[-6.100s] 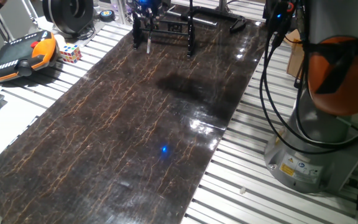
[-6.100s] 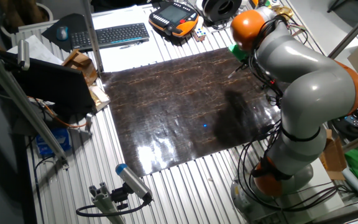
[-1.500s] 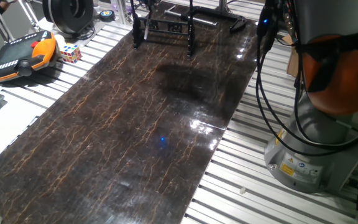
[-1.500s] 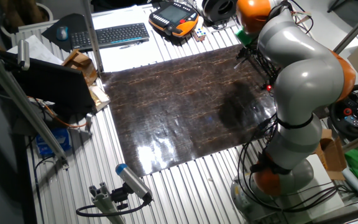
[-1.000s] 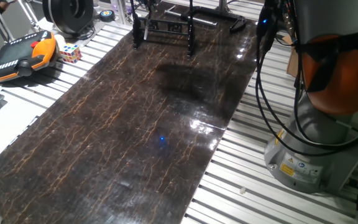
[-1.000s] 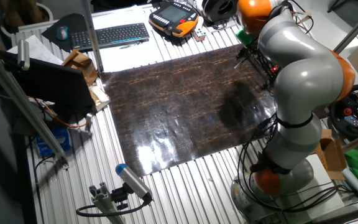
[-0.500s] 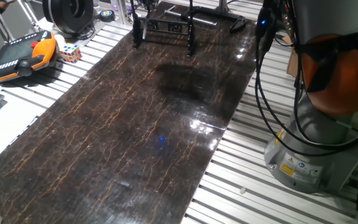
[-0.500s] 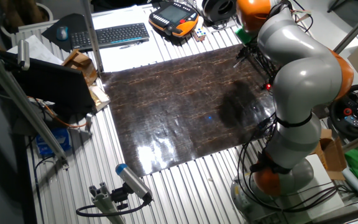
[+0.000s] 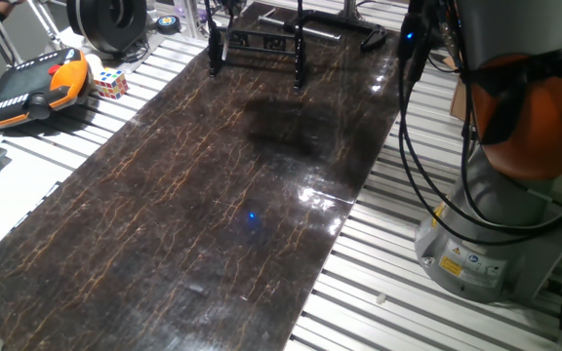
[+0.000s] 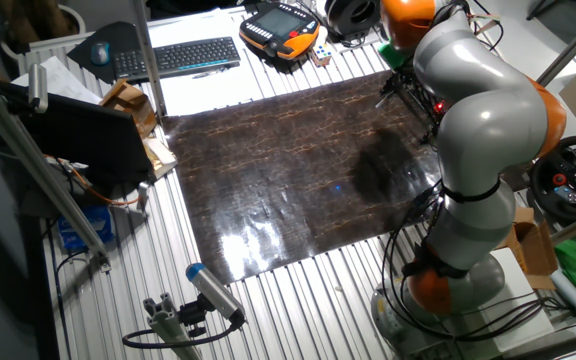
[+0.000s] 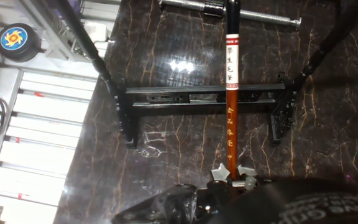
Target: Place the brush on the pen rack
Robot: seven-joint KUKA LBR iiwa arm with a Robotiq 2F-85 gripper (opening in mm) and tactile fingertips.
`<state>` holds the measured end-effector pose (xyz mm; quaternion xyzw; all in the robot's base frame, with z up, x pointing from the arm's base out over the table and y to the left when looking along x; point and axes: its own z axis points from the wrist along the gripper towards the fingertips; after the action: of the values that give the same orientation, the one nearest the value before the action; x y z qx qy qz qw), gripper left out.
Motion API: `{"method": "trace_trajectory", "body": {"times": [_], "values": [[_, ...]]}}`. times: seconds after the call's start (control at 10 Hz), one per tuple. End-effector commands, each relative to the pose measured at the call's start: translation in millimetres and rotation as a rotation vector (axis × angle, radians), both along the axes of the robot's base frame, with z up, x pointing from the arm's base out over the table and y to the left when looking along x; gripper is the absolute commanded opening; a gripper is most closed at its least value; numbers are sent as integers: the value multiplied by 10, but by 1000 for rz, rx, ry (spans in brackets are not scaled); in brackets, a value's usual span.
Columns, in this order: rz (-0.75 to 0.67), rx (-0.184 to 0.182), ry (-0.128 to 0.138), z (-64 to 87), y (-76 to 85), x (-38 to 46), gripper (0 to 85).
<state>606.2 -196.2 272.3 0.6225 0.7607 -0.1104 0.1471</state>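
Observation:
In the hand view my gripper [image 11: 232,180] is shut on the brush [image 11: 230,112]. Its orange-brown shaft runs straight up the picture to a dark end at the top edge. The shaft crosses over the crossbar of the pen rack [image 11: 166,97], a small black frame with flat feet on the dark marble-patterned mat. I cannot tell whether the brush touches the rack. In one fixed view the pen rack [image 9: 257,44] stands at the mat's far end, and the gripper is out of frame above it. In the other fixed view the rack [image 10: 408,92] is partly hidden behind the arm.
A big black spool [image 9: 105,19], an orange teach pendant [image 9: 37,88] and a colour cube [image 9: 108,83] lie left of the mat. A metal rod [image 11: 253,15] lies beyond the rack. The robot base [image 9: 486,234] stands to the right. A keyboard [image 10: 178,55] lies at the back.
Six seconds ago the gripper was high above the table, in view near the rack's left post; since then it has moved sideways out of that fixed view. Over the last 1.5 seconds the arm has moved only slightly.

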Motion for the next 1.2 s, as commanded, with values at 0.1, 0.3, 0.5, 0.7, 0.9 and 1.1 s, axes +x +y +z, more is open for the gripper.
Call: {"method": "trace_trajectory", "body": {"times": [0.1,0.3,0.5,0.7,0.9,1.1], "values": [[8,8,2,-25,-18,14,10],[23,15,6,-43,-52,9,10],[38,27,8,-69,-89,4,83],[36,32,6,-78,-97,4,240],[49,32,0,-91,-120,0,230],[54,36,-6,-95,-109,-3,230]]}}
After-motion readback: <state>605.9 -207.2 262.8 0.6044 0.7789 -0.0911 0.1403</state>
